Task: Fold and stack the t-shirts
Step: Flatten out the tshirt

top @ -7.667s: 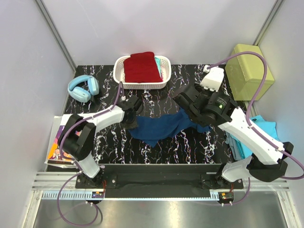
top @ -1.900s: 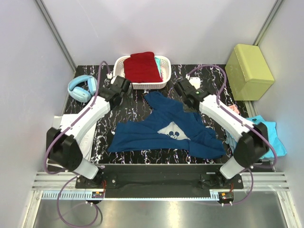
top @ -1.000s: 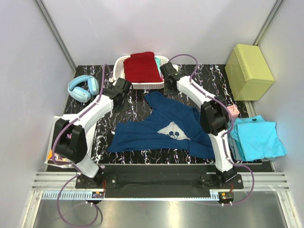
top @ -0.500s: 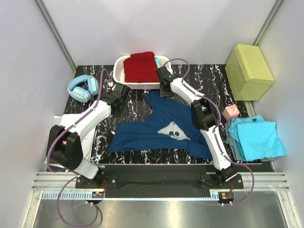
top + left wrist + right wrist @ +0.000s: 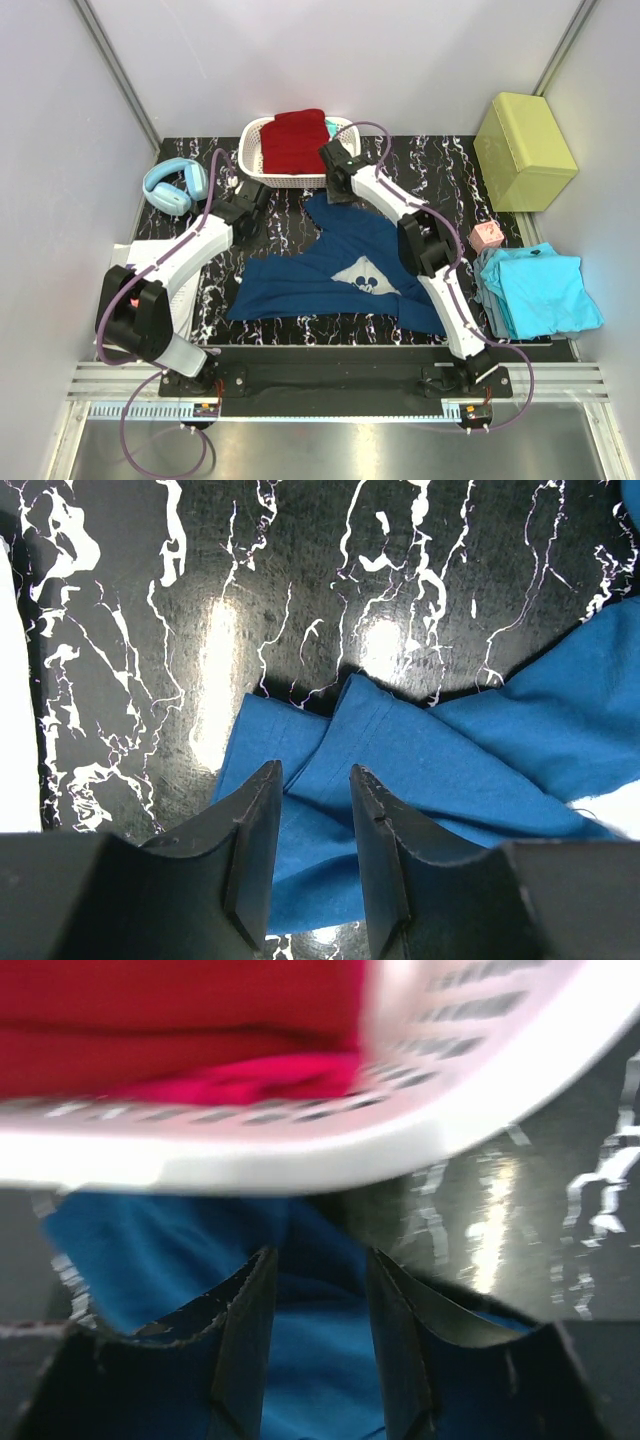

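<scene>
navy t-shirt (image 5: 330,275) 1 | red t-shirt (image 5: 295,140) 1 | basket (image 5: 249,150) 1 | headphones (image 5: 175,186) 1

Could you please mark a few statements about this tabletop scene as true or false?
The navy blue cloth t-shirt lies spread on the black marbled table, white mouse print up. True.
The folded dark red t-shirt lies on the bare table. False: the dark red t-shirt is in the white plastic basket.
The light-blue headphones lie on the table's left side. True.
The turquoise t-shirt is spread mid-table. False: the turquoise t-shirt lies folded at the right edge.
The right claw grips the headphones. False: the right claw's jaws are apart over the navy t-shirt.
</scene>
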{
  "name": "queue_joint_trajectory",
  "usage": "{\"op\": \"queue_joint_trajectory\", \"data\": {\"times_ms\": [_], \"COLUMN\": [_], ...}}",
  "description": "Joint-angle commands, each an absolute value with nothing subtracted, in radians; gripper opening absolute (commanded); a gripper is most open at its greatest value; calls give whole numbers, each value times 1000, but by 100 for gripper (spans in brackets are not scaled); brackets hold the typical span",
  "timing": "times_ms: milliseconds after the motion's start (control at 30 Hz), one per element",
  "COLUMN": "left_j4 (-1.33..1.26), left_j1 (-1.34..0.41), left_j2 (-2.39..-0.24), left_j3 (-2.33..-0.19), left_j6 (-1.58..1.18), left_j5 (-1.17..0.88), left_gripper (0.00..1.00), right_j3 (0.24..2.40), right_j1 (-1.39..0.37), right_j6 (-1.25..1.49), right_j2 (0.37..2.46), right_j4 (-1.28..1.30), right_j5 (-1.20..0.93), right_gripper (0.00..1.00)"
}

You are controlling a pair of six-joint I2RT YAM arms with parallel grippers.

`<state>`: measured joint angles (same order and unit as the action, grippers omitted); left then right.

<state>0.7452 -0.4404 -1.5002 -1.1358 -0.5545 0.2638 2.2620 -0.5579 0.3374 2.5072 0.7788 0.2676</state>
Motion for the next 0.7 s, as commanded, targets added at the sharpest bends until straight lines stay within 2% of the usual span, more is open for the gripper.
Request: {"op": "queue_joint_trajectory", "data": {"times_ms": [0, 667], "left_j4": [710, 710], "left_j1": [-448, -477], "left_j2": [-1468, -1477], "left_j3": [-1137, -1127], "left_j6": [-558, -583], "left_j5": [252, 247], "left_gripper": [38, 38], "right_j3": [2324, 2329], "right_j1": [-612, -630], "right_j6": [322, 307], "right_j2": [2430, 2364], "right_j4": [752, 742], "right_j5": [250, 295], "right_gripper": [48, 49]}}
